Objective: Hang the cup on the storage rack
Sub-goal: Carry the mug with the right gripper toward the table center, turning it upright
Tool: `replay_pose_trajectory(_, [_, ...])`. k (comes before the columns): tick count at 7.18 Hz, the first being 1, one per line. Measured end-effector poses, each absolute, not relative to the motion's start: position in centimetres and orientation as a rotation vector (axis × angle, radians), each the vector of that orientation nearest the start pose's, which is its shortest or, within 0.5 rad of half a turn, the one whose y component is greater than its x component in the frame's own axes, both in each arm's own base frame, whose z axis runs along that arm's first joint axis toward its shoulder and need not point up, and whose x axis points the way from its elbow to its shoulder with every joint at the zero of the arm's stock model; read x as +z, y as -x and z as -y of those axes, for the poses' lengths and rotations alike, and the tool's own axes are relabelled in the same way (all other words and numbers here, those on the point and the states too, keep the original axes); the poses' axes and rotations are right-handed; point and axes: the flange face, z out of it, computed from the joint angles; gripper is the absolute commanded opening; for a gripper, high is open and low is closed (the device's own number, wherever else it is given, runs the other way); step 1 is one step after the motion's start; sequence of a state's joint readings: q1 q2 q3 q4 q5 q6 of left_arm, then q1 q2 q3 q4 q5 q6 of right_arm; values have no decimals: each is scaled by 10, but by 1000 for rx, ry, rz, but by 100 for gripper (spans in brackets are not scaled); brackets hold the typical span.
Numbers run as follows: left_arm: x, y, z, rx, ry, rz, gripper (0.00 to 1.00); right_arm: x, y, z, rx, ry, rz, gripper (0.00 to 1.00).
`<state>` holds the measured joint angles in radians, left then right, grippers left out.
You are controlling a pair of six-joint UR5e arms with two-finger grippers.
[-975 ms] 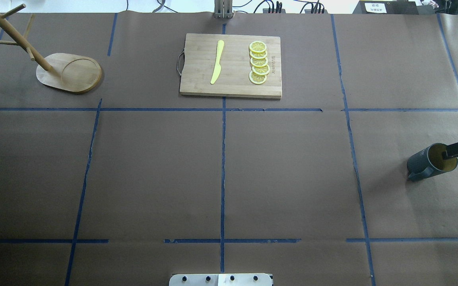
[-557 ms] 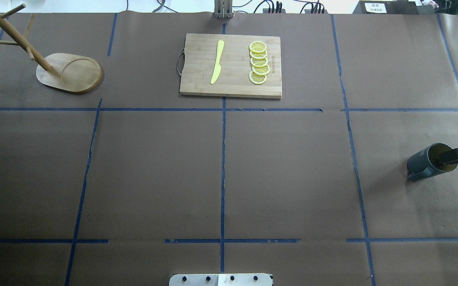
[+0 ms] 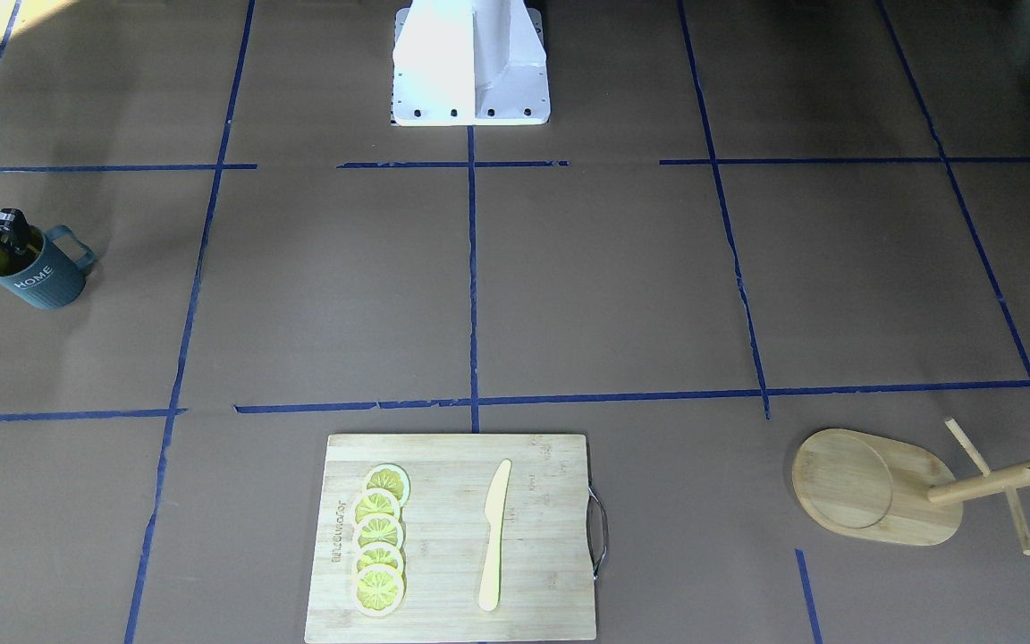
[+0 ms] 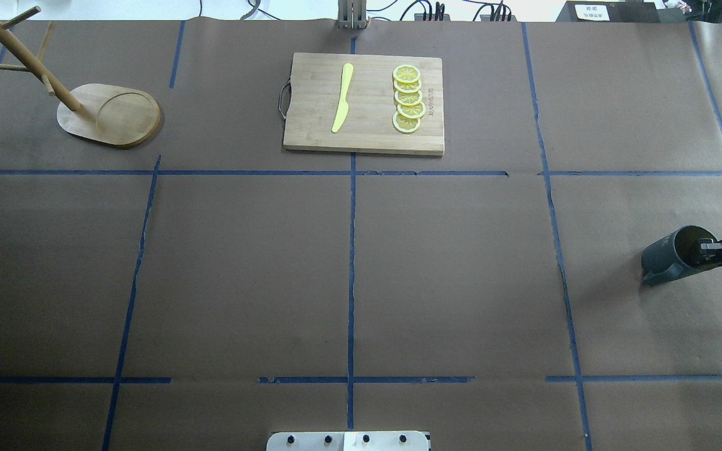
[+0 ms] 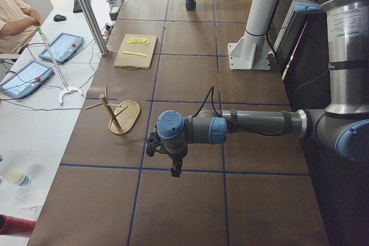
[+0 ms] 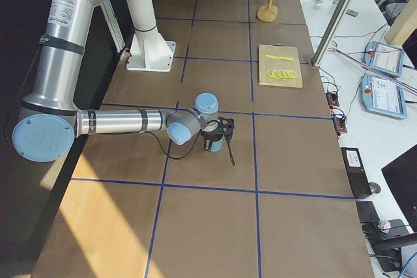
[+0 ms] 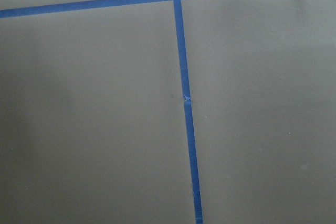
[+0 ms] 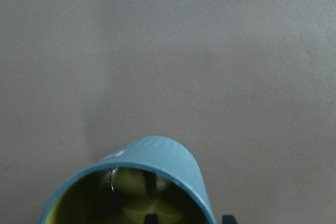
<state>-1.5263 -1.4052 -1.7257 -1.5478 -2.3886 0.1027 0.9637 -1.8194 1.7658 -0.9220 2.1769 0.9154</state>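
Pointing down, right fingers (image 4: 710, 246) straddle cup (image 4: 663, 255) (one inside).

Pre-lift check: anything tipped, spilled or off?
Nothing stands out. The cup stands upright with the right hand at its rim, the storage rack is upright, and the knife and lemon slices lie tidy on the cutting board.

The cup (image 3: 37, 284) at the right gripper (image 4: 709, 246) had a matt blue-grey, ribbed outside and a glossy yellow inside. The table (image 4: 461, 282) beneath it was covered in matt brown paper, slightly wrinkled, crossed by smooth blue tape (image 4: 351, 282). Far from that gripper, the storage rack (image 4: 110, 116) was pale, smooth bare wood. The cutting board (image 4: 370, 134) showed bamboo grain and had a shiny metal handle (image 4: 284, 99).
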Motion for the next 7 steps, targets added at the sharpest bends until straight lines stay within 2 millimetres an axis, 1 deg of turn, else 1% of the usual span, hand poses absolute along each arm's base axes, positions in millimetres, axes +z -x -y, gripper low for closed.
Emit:
replay_pose_trajectory(1, [657,42,422,125,8,-819,100,601,176,387,106,-20,831,0])
replay_pose_trajectory(2, [657,42,422,125,8,-820,100,586,179,391,97,-35,849,0])
replay_pose_trajectory(3, [657,42,422,126,7,-820,100,563,186,400,91,-43,862,0])
replay_pose_trajectory(4, [657,42,422,126,7,-820,100,528,197,415,98,-35,861,0])
replay_pose_trajectory(5, [657,42,422,126,7,-820,100,480,216,431,122,-9,855,0])
replay_pose_trajectory(6, [657,42,422,126,7,-820,100,426,249,440,160,27,858,0])
replay_pose_trajectory(7, [657,42,422,126,7,-820,100,376,297,441,210,64,862,0])
